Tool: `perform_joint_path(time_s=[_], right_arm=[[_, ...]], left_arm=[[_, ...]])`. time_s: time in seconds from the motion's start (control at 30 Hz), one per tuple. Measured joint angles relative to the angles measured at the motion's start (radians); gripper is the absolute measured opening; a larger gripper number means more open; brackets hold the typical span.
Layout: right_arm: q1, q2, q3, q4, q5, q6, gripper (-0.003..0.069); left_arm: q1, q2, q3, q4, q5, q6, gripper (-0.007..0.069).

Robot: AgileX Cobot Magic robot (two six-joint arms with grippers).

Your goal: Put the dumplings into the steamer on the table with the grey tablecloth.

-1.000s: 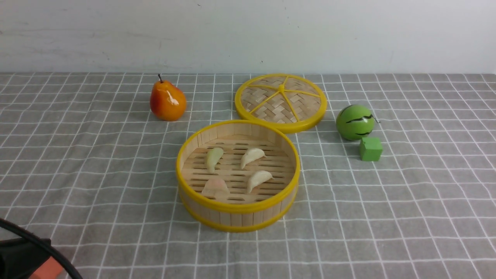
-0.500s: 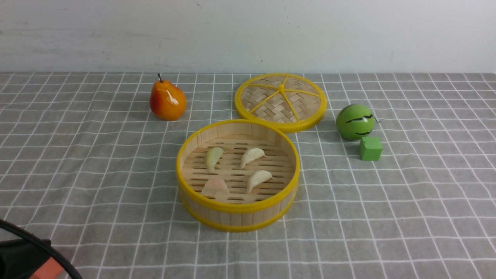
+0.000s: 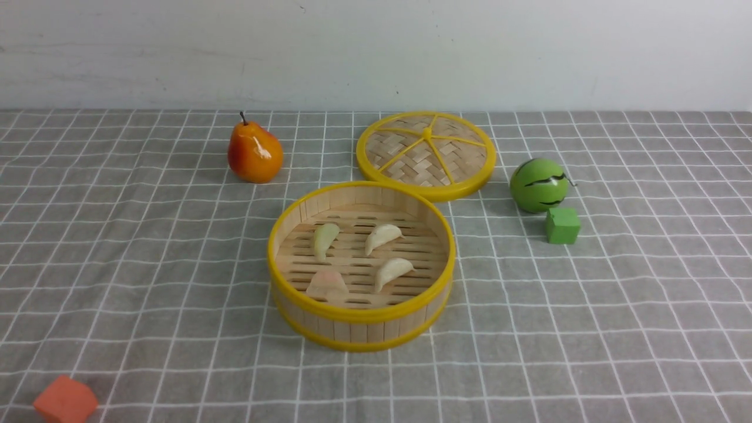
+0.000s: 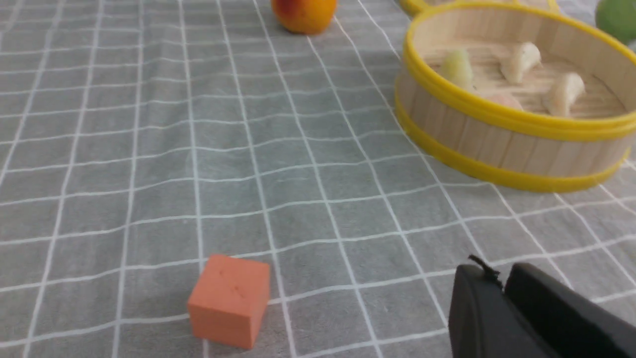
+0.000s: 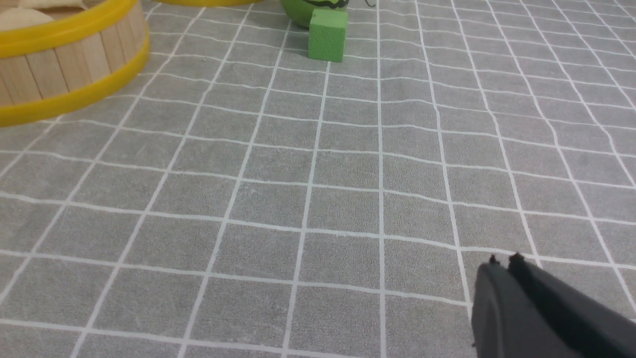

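The steamer (image 3: 361,329) stands mid-table on the grey tablecloth (image 3: 147,247). Inside lie several dumplings: a greenish one (image 3: 324,239), two cream ones (image 3: 382,237) (image 3: 392,271) and a pinkish one (image 3: 326,284). The steamer (image 4: 502,144) also shows in the left wrist view with the dumplings (image 4: 519,62) in it, and its edge (image 5: 64,74) shows in the right wrist view. My left gripper (image 4: 502,278) is shut and empty above the cloth, well short of the steamer. My right gripper (image 5: 503,266) is shut and empty over bare cloth. Neither gripper shows in the front view.
The woven lid (image 3: 426,154) lies flat behind the steamer. A pear (image 3: 254,154) stands at the back left. A green ball (image 3: 539,184) and a green cube (image 3: 561,225) sit to the right. An orange cube (image 3: 64,400) lies at the near left, also seen in the left wrist view (image 4: 231,300).
The left arm and its cable have left the front view's bottom-left corner, uncovering the orange cube. The steamer and dumplings have not moved.
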Motion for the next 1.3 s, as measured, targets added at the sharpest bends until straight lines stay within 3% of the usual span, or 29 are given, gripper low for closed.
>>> perform_joint_path(time_s=[0.1, 0.23, 0.37, 1.3], right_arm=[[0.000, 0.000, 0.000, 0.001, 0.000, 0.000, 0.0027], [0.000, 0.000, 0.000, 0.004, 0.000, 0.000, 0.0034], [0.000, 0.000, 0.000, 0.004, 0.000, 0.000, 0.0041], [0.000, 0.000, 0.000, 0.004, 0.000, 0.000, 0.0080]], left_arm=[[0.091, -0.026, 0.070, -0.066, -0.064, 0.000, -0.0014], [0.154, -0.027, 0.076, -0.094, -0.046, 0.016, -0.0014], [0.158, -0.027, 0.080, -0.106, 0.020, 0.039, -0.0014], [0.158, -0.027, 0.080, -0.106, 0.023, 0.057, -0.0014]])
